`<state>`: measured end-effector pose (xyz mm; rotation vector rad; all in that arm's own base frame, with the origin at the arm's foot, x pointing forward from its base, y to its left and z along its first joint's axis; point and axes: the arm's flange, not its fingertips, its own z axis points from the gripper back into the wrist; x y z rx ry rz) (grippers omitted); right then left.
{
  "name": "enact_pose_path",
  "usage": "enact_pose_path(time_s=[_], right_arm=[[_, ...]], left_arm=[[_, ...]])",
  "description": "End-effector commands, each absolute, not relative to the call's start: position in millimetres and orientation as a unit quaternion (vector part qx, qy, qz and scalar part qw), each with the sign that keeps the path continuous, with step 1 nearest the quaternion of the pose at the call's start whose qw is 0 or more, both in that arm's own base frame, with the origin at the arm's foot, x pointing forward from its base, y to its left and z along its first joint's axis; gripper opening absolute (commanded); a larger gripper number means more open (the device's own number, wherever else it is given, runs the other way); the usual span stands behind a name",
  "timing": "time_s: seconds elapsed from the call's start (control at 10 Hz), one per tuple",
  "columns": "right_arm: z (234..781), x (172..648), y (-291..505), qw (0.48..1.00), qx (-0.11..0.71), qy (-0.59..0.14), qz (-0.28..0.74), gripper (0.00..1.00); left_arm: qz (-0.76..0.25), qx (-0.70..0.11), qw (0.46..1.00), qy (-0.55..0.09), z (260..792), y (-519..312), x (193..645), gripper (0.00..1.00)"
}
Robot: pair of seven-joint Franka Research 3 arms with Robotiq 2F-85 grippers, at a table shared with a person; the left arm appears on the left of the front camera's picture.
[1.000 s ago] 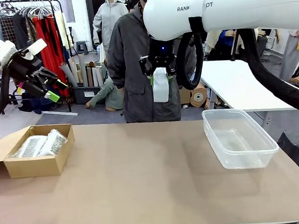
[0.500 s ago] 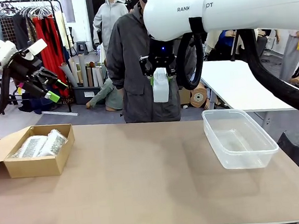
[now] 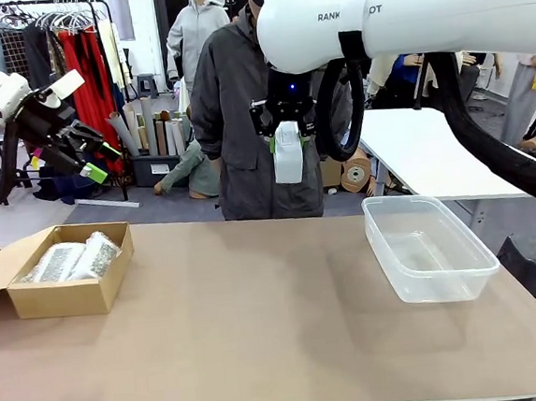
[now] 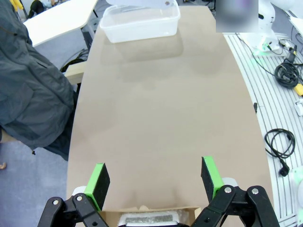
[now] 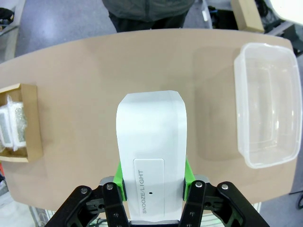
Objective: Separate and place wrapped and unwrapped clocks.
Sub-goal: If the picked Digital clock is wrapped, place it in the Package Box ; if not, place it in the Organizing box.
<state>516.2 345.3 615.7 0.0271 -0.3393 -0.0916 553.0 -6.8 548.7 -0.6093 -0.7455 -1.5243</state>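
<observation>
Front view: I see my right gripper (image 3: 288, 148) pinching the smooth white bare clock (image 3: 288, 157) high above the brown table (image 3: 259, 314), left of the clear tub (image 3: 428, 246). Two lumpy bubble-wrapped clocks (image 3: 71, 259) fill the cardboard box (image 3: 63, 275) far left of the tub; above it, my left gripper (image 4: 156, 179) gapes wide, empty.

A wide tan-topped work table (image 3: 260, 323) fills the lower frame. At upper left, a black metal clothes rack (image 3: 45, 9) holds hanging garments, including a bright red one (image 3: 88, 80). Cardboard tubes (image 3: 149, 126) stand just beside it in a dark grey bin. At right, a white-topped side table (image 3: 423, 149) stands behind the tan one.
</observation>
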Motion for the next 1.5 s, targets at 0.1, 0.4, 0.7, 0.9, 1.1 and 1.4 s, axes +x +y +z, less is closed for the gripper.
enact_pose_path(time_s=[0.1,0.4,0.7,0.9,1.1,1.4], right_arm=[[618,504,343,0.988,0.013,-0.153,-0.002,0.0],[625,479,312,0.996,0.039,-0.07,0.036,0.0],[630,477,274,0.995,0.053,-0.066,0.047,0.0],[628,486,240,0.996,0.042,-0.057,0.046,0.0],[614,499,199,0.997,0.029,-0.059,0.05,0.0],[586,521,147,0.997,-0.024,-0.075,0.016,0.0]], left_arm=[[-0.663,-0.264,0.62,-0.326,550,-7,551,1.0],[-0.663,-0.264,0.62,-0.326,550,-7,551,1.0],[-0.663,-0.264,0.62,-0.326,550,-7,551,1.0],[-0.663,-0.264,0.62,-0.326,550,-7,551,1.0],[-0.663,-0.264,0.62,-0.326,550,-7,551,1.0],[-0.663,-0.264,0.62,-0.326,550,-7,551,1.0]])
